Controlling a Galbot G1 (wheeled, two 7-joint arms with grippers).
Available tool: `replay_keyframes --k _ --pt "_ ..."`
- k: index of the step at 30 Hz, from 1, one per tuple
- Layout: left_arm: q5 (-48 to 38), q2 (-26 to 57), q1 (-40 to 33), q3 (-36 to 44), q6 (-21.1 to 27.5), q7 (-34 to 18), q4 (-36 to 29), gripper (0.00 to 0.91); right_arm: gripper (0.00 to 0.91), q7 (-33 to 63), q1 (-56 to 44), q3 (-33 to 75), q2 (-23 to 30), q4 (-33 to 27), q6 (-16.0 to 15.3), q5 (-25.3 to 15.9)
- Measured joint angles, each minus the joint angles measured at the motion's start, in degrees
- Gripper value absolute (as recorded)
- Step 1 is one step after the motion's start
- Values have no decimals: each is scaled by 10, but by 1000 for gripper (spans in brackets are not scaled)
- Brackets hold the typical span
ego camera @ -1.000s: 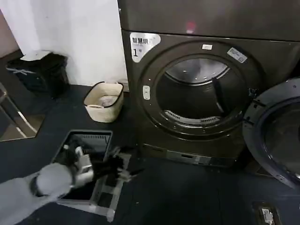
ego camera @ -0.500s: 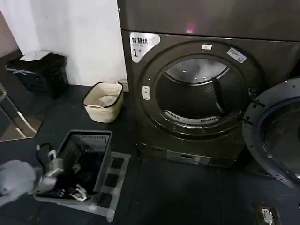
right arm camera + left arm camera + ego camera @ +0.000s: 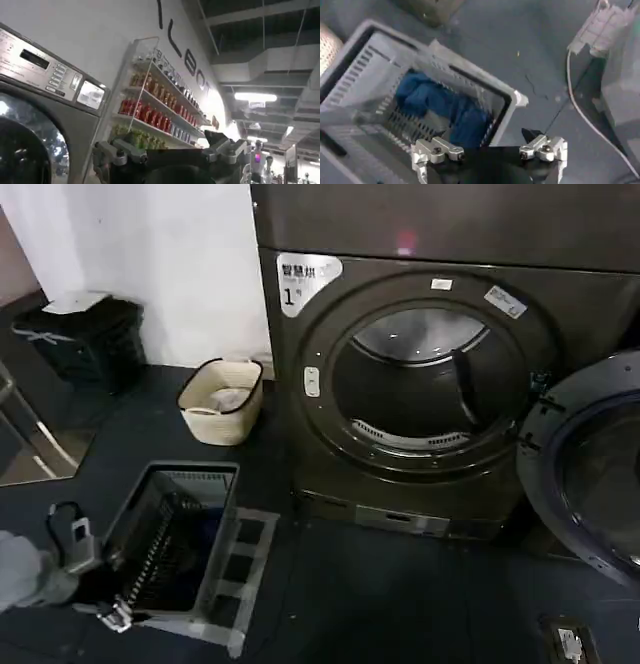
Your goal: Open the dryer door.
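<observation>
The left gripper [image 3: 110,609] hangs low at the near left corner of the grey basket [image 3: 222,475], well away from the dryer [image 3: 420,384]. In the left wrist view its fingers [image 3: 437,150] stand wide apart with nothing between them, poised over the basket's [image 3: 470,75] rim and a blue cloth [image 3: 450,107] lying inside. The right gripper [image 3: 170,155] points up and away from the floor, beside a steel machine front [image 3: 45,80]; its fingers are spread and empty, with shelves of bottles [image 3: 150,107] beyond.

The dryer stands against the back, its round opening bare and unblocked, a white sticker [image 3: 305,279] at its upper left corner. The door [image 3: 590,474] is swung fully out to the dryer's right, its chrome ring cut by the picture's edge and its inner face turned toward the opening.

Dark floor [image 3: 400,594] lies open in front of the dryer, between the grey basket and the door. A cream basket [image 3: 222,399] sits left of the dryer by the white wall [image 3: 170,254], and a black bin [image 3: 85,339] farther left.
</observation>
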Motion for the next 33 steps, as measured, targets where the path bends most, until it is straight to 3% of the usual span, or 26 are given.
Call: replay_keyframes --k 13,33 --pt "6 49 5 -24 -7 2 27 907 907 -7 0 -1 -3 -4 3 0" --pt "12 52 2 -32 -11 -17 39 907 907 -13 -3 0 -3 -3 6 0"
